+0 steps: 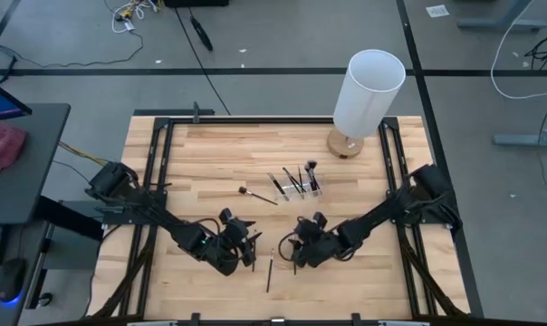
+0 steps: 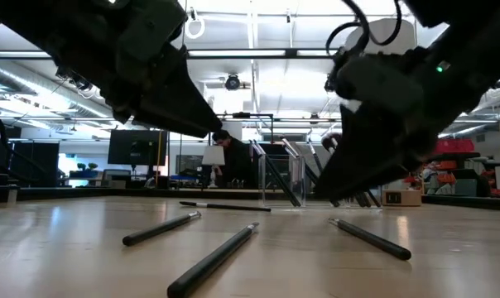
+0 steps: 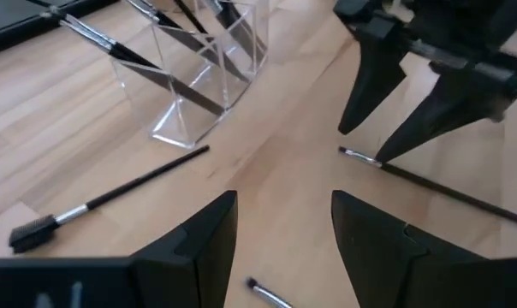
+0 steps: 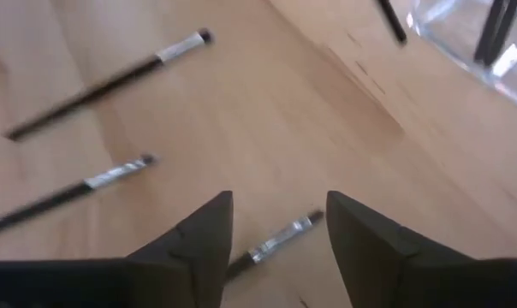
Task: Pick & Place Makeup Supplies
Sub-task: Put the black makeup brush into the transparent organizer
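Note:
Thin dark makeup brushes lie flat on the wooden table (image 1: 201,154). One brush (image 4: 276,239) lies between the open fingers of my right gripper (image 4: 280,248), which is low over the table's near middle (image 1: 293,254). My left gripper (image 3: 284,248) is open beside it, toward the table's left (image 1: 246,249), over another brush tip (image 3: 267,293). A spoolie brush (image 3: 104,201) lies near the clear holder (image 3: 199,77). The holder has several brushes standing in it. My right gripper comes slanting down from the table's right, its fingers on either side of a brush's silver ferrule end (image 3: 357,155). One fingertip (image 3: 387,154) stands right at that ferrule; I cannot tell whether it touches. The brush lies flat on the table.
A tall white cylinder lamp (image 1: 369,91) stands at the far right of the table. Two more loose brushes (image 4: 104,81) (image 4: 70,192) lie ahead of my right gripper. Another brush (image 1: 270,270) lies near the front edge, between the two grippers.

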### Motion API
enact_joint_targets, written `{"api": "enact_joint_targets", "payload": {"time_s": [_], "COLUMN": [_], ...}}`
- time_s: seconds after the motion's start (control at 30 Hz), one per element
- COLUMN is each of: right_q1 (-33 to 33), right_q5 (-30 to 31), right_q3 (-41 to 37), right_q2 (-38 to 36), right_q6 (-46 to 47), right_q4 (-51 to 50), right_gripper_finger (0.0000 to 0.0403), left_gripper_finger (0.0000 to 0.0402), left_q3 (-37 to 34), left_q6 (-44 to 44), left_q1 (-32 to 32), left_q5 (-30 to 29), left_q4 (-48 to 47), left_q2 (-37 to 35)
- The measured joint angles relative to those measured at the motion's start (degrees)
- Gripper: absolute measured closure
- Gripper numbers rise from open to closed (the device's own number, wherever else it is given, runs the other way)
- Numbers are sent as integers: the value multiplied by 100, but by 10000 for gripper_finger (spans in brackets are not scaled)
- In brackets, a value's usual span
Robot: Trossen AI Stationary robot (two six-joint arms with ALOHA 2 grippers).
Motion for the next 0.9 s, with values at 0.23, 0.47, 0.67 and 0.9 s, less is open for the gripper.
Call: {"api": "enact_joint_targets", "payload": {"time_s": [0.23,0.47,0.67,0.9], "right_q1": [117,223,195,32], "right_q5": [-2,182,85,-118], "right_q3": [292,316,316,314], "right_q2": [253,487,496,475], "right_q6": [536,343,-477,-1801], "right_q4": [-785,-786,-803,-794], "right_gripper_finger": [231,244,265,295], "left_gripper_finger": [209,209,209,209], "left_q3": [0,0,0,0], "left_q6": [-12,-12,-16,-19], "left_q1": [-34,-23,-23,-25], "left_q5": [-4,-43,-43,-43], "left_q4": [60,74,86,98], "left_q2": [53,53,53,53]}}
